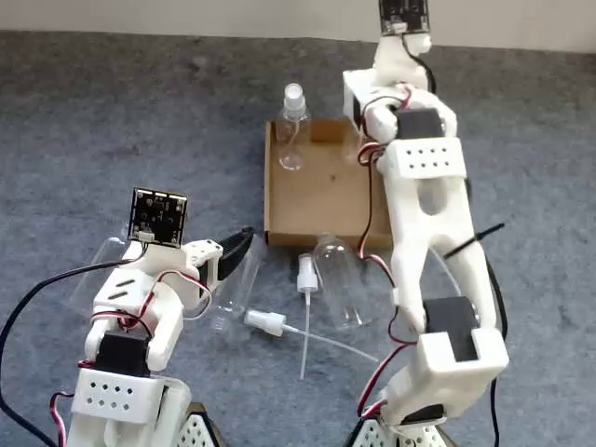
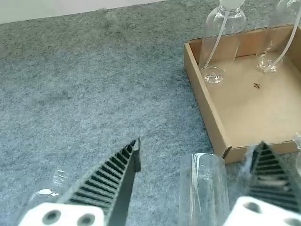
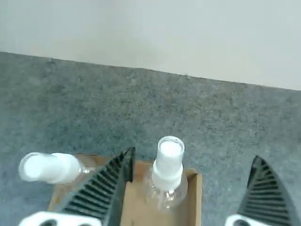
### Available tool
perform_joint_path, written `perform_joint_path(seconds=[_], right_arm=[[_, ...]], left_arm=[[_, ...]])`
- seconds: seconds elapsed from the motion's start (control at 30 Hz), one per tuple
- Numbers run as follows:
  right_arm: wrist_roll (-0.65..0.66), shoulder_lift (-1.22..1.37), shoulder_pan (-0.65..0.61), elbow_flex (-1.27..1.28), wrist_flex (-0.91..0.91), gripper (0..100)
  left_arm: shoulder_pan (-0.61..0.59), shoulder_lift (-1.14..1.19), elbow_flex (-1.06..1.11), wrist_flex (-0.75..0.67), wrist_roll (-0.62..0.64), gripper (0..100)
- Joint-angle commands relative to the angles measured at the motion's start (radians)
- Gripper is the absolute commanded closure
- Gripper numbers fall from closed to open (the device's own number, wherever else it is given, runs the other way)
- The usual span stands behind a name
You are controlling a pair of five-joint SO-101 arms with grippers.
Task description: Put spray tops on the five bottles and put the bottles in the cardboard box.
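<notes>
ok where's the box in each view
High view: box at centre.
Left wrist view: box just ahead of the left gripper.
Right wrist view: box beneath the right gripper.
Shared landmark: capped bottle in its far left corner.

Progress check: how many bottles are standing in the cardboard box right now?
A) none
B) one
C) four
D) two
D: in the left wrist view, one bottle and a second bottle stand inside the cardboard box.
</notes>
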Motion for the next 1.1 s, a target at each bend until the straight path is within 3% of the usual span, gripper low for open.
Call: perform_joint_path(seconds=[0.0,0.13,0.23,0.4,0.5,0.6,0.73,0.97,1.07], right_arm=[[0.012,-0.12,-0.004,-0.094,0.168,68.5],[0.143,-0.186,-0.004,-0.116,0.412,69.3],[0.232,-0.236,0.001,-0.114,0.582,76.3],[0.493,-0.303,0.09,-0.104,0.837,78.8],[0.563,-0.317,0.177,-0.061,0.914,78.8],[0.566,-0.34,0.174,0.056,0.917,78.8],[0.494,-0.409,0.065,0.255,0.889,78.8],[0.307,-0.584,-0.157,0.645,0.657,78.2],[0.21,-0.636,-0.251,0.799,0.545,72.7]], left_arm=[[-0.013,0.004,-0.002,-0.006,-0.006,69],[-0.013,0.004,-0.002,-0.006,-0.006,69],[-0.013,0.004,-0.001,-0.006,-0.006,69],[-0.013,0.004,-0.001,-0.006,-0.006,69],[-0.013,0.004,-0.001,-0.006,-0.006,69],[-0.012,0.004,-0.001,-0.006,-0.006,69],[-0.013,0.004,-0.001,-0.006,-0.006,69],[-0.013,0.004,-0.001,-0.006,-0.006,69],[-0.013,0.004,-0.001,-0.006,-0.006,69]])
